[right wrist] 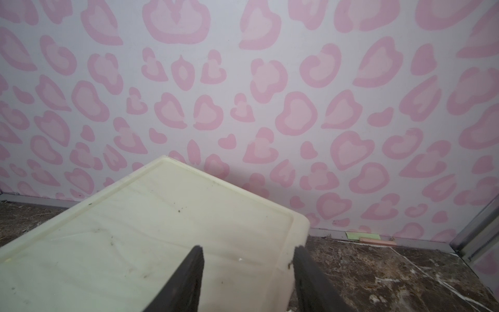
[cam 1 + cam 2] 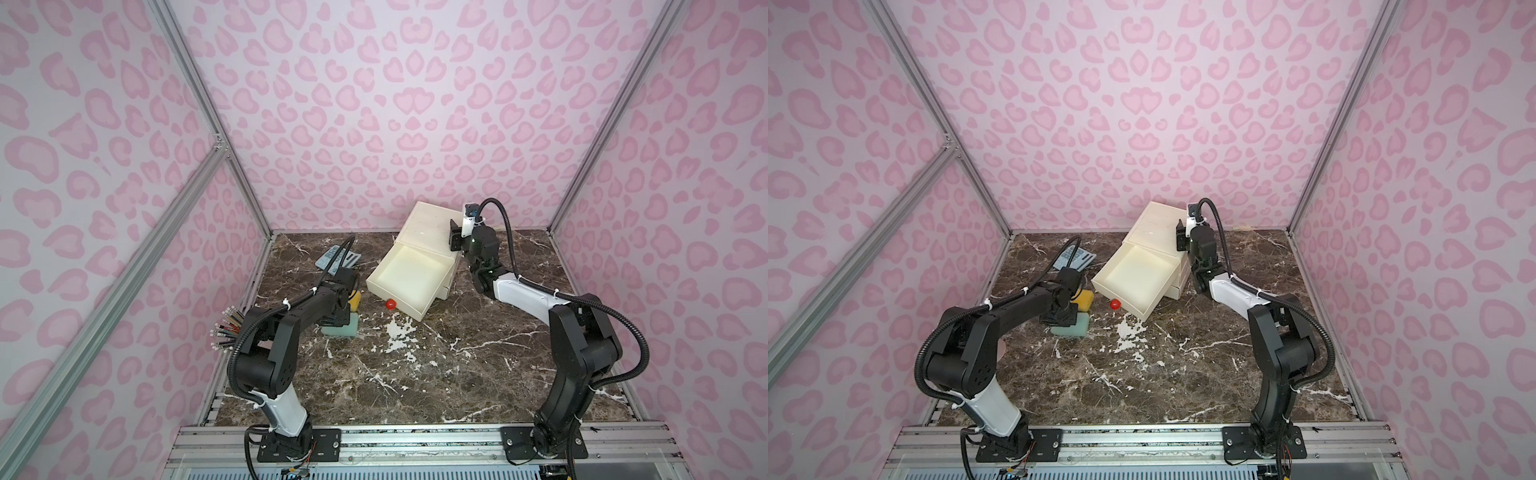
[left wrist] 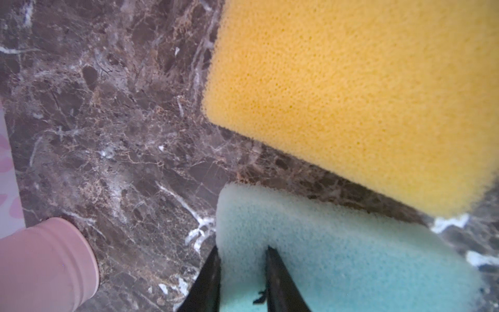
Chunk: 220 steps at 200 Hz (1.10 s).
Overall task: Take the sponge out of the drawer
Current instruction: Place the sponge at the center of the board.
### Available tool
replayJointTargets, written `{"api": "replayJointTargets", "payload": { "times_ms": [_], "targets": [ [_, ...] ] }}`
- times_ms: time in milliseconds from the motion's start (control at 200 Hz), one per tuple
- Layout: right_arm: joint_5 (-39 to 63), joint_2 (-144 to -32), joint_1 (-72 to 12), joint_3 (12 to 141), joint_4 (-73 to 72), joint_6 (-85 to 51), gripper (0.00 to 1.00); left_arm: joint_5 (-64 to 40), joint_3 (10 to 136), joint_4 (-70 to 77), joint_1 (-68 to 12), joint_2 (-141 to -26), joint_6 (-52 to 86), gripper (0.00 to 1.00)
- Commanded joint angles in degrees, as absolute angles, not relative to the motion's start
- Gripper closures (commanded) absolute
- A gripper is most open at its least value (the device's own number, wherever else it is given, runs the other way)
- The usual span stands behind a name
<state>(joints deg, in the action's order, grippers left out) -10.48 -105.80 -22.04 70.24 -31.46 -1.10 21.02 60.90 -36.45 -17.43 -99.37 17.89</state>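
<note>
Your green sponge (image 2: 347, 328) lies flat on the worktop (image 2: 415, 374), outside the open drawer (image 2: 409, 274) and toward the left edge. Its long side runs roughly along the front edge. The left tool (image 3: 242, 251) straddles one corner, its fingers slightly apart; you cannot tell whether they squeeze it. The right tool (image 1: 249, 248) is part open at the cabinet (image 1: 162, 243) top's edge.

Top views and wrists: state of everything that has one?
drawer: pulled open, empty
teal sponge: on table, outside drawer
yellow sponge: on table, apart from teal one
left gripper: fingers astride teal sponge's corner, grip unclear
right gripper: part open at cabinet's top corner
</note>
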Motion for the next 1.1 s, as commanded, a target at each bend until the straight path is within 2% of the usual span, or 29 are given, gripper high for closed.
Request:
{"api": "replayJointTargets", "payload": {
  "times_ms": [0,110,155,310,515,675,765,860,965,1095],
  "targets": [
    [-10.6,-108.5,-22.0,68.7,-11.5,1.3,0.45,21.8,62.2,-38.2,-17.4,-100.0,18.4,0.67],
    [-10.7,-108.5,-22.1,68.8,-11.4,1.2,0.45,22.6,62.6,-39.0,-17.4,-100.0,19.0,0.66],
    [-10.7,-108.5,-22.1,68.7,-11.4,1.2,0.45,22.7,62.5,-39.2,-17.4,-99.9,19.2,0.6],
    [-10.6,-108.6,-22.1,68.7,-11.4,1.2,0.45,23.0,62.6,-39.8,-17.4,-99.1,19.5,0.53],
    [-10.8,-108.5,-22.1,68.7,-11.5,1.2,0.46,23.3,63.0,-41.4,-17.4,-97.6,20.1,0.48],
    [-10.8,-108.2,-22.0,68.4,-11.7,1.3,0.46,23.9,63.9,-43.8,-18.2,-92.1,21.2,0.42],
    [-10.9,-108.1,-22.1,68.2,-11.9,1.3,0.46,22.6,63.9,-44.0,-18.7,-86.9,21.2,0.24],
    [-10.8,-108.0,-22.1,68.1,-12.0,1.3,0.46,17.5,63.3,-43.3,-19.1,-81.7,20.3,0.0],
    [-10.8,-108.0,-22.1,68.1,-12.1,1.2,0.45,11.2,62.4,-42.6,-19.6,-77.8,18.4,0.02],
    [-10.6,-108.2,-22.1,68.2,-12.1,1.1,0.45,11.4,62.0,-44.6,-22.1,-77.2,16.9,0.02]
  ]
}}
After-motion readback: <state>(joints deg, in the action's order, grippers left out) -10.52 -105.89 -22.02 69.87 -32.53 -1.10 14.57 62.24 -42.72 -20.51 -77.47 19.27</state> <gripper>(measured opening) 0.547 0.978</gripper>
